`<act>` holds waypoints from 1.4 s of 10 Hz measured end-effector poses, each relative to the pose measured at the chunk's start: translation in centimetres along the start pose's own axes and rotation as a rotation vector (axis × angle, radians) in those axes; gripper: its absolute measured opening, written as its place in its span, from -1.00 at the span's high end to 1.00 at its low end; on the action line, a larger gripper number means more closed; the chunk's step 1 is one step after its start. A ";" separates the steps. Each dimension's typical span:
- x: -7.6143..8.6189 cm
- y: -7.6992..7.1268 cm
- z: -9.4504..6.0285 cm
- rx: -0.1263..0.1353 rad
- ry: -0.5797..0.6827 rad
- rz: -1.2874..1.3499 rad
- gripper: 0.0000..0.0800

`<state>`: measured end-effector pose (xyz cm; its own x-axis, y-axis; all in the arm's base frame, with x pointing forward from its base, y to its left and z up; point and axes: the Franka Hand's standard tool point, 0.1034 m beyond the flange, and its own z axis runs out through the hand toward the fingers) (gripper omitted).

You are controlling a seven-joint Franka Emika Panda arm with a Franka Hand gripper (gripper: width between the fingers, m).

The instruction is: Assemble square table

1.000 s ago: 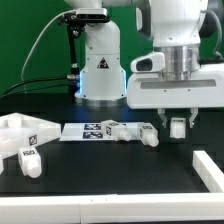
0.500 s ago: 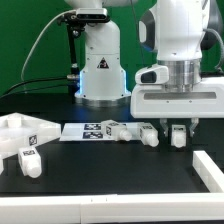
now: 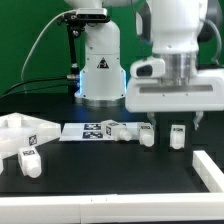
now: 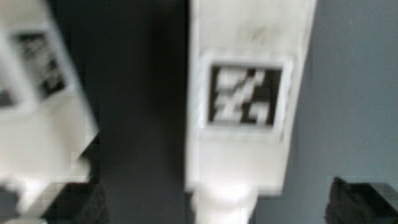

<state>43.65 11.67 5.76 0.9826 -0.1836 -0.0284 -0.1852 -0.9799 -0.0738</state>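
Note:
My gripper [image 3: 174, 123] hangs open over the right side of the black table. Its fingers straddle a short white leg [image 3: 178, 137] that lies flat with a tag on its side, and they are apart from it. In the wrist view this leg [image 4: 244, 95] fills the middle between the dark fingertips [image 4: 365, 200], and a second leg [image 4: 45, 80] lies beside it. That second leg [image 3: 147, 135] lies just to the exterior view's left. The square table top [image 3: 20, 130] lies at the far left.
A third leg [image 3: 118, 130] lies on the end of the marker board [image 3: 88, 130]. Another leg [image 3: 28, 160] rests near the table top at the front left. A white raised block [image 3: 210, 168] sits at the front right. The robot base [image 3: 98, 70] stands behind.
The gripper came down with the leg, then its jaws spread wide and let go. The leg now lies on the table by itself.

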 end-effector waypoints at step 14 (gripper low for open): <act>4.0 12.3 -3.6 0.029 -0.063 -0.357 -0.62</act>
<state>45.30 -1.42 8.33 0.9828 0.1758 -0.0566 0.1683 -0.9786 -0.1183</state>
